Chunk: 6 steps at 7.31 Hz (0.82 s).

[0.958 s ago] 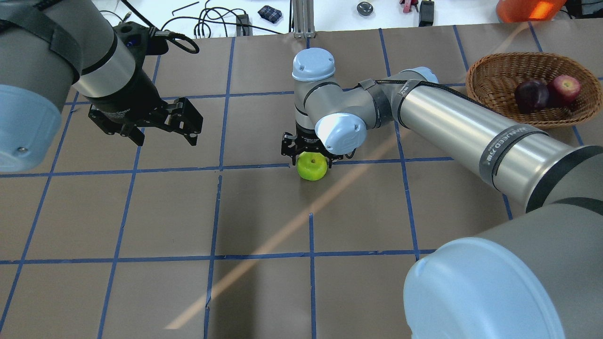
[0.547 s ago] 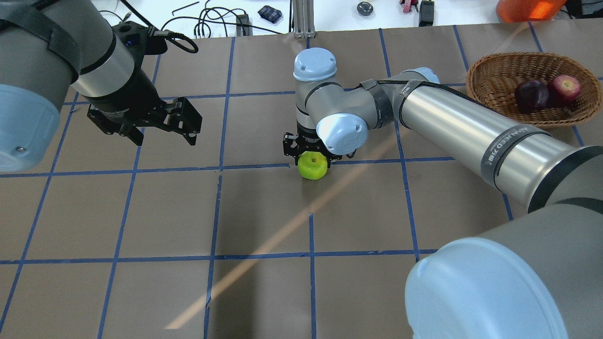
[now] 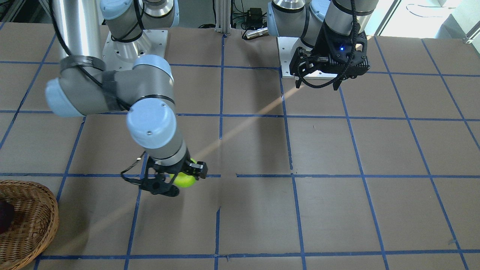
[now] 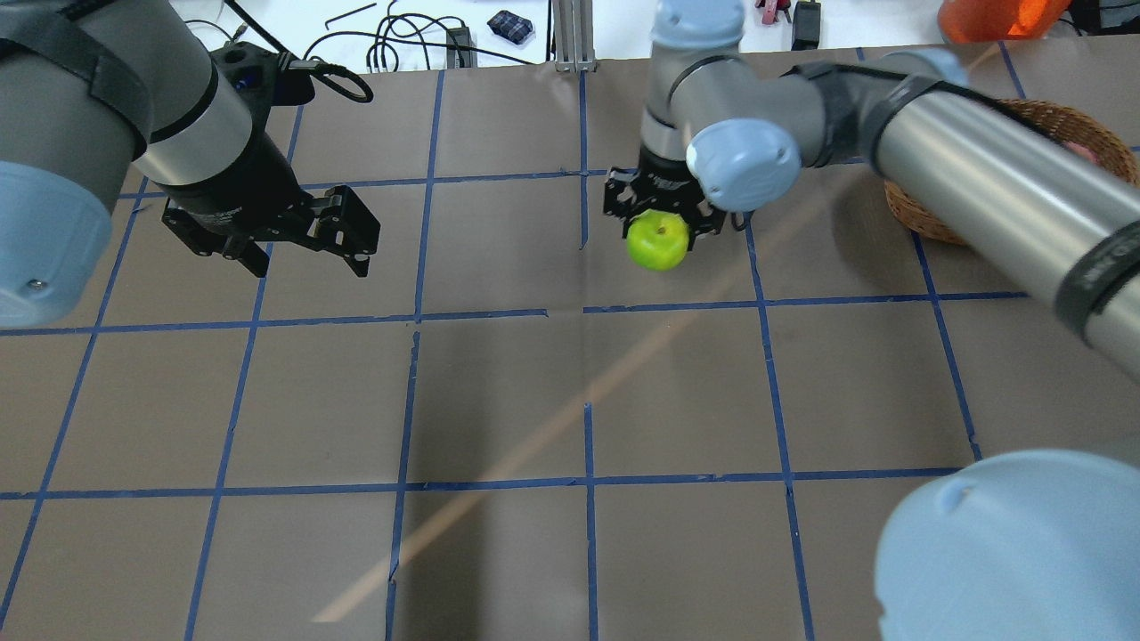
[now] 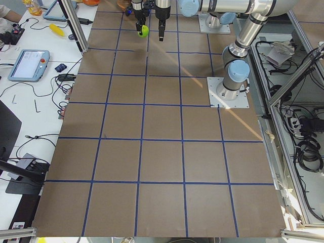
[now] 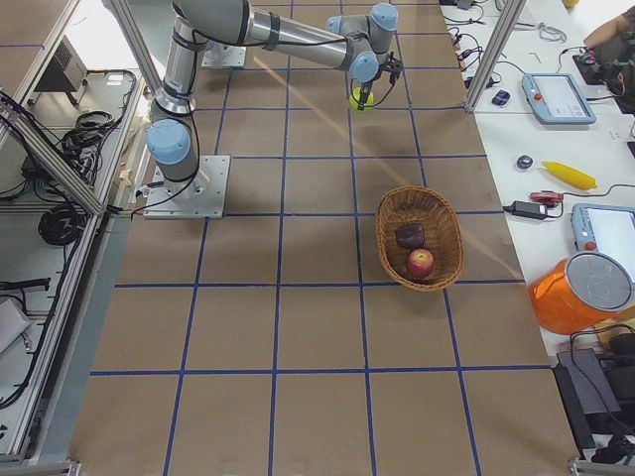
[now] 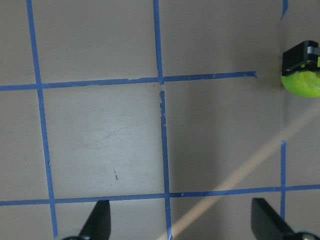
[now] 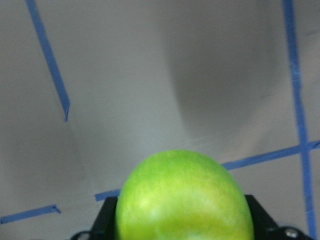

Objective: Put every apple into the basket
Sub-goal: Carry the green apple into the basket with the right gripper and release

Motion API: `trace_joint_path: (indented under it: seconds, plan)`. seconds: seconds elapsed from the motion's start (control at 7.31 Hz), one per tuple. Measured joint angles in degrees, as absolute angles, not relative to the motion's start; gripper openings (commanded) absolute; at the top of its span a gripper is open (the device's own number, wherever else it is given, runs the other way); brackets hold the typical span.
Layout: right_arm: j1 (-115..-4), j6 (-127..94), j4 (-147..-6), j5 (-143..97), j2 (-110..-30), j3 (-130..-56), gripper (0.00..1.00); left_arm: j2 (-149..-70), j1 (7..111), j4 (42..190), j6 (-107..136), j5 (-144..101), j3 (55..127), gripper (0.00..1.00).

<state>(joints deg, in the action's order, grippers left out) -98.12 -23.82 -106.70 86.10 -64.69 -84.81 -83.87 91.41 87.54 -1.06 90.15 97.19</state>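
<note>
My right gripper (image 4: pixel 661 233) is shut on the lime green apple (image 4: pixel 658 245) and holds it above the table, left of the wicker basket (image 4: pixel 1100 142). The apple also shows in the front view (image 3: pixel 183 179) and fills the bottom of the right wrist view (image 8: pixel 182 200). The basket (image 6: pixel 442 213) holds the dark maroon apple (image 6: pixel 409 235) and the red apple (image 6: pixel 421 263); my right arm hides most of the basket in the overhead view. My left gripper (image 4: pixel 307 254) is open and empty, hovering over the table's left side.
Brown table with a blue tape grid. An orange container (image 4: pixel 997 18), cables (image 4: pixel 383 44) and a metal post (image 4: pixel 570 36) lie beyond the far edge. A banana (image 6: pixel 569 175) and tablets sit on the side bench.
My right gripper has lifted the green apple off the table and carried it away from me and to the right, toward the basket. My left arm has barely moved.
</note>
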Motion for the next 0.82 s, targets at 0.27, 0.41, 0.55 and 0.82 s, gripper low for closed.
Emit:
trace_joint_path:
  seconds: [0.27, 0.41, 0.55, 0.82]
  plan:
    - [-88.01, -13.07, -100.07, 90.37, -67.25, -79.95, 0.0, -83.76, 91.41, 87.54, -1.05, 90.1, 97.36, 1.0]
    - [-83.31, -6.2, -99.38, 92.97, -67.41, -78.69, 0.0, -83.71, 91.41, 87.54, -1.05, 90.09, 97.44, 1.0]
    - [-78.97, 0.67, -99.82, 94.54, -67.15, -78.19, 0.0, -83.69, 91.41, 87.54, -1.05, 90.09, 97.48, 1.0]
    - [-73.1, 9.71, -103.72, 95.36, -64.44, -78.27, 0.0, -83.67, 91.41, 87.52, -1.02, 90.09, 97.57, 1.0]
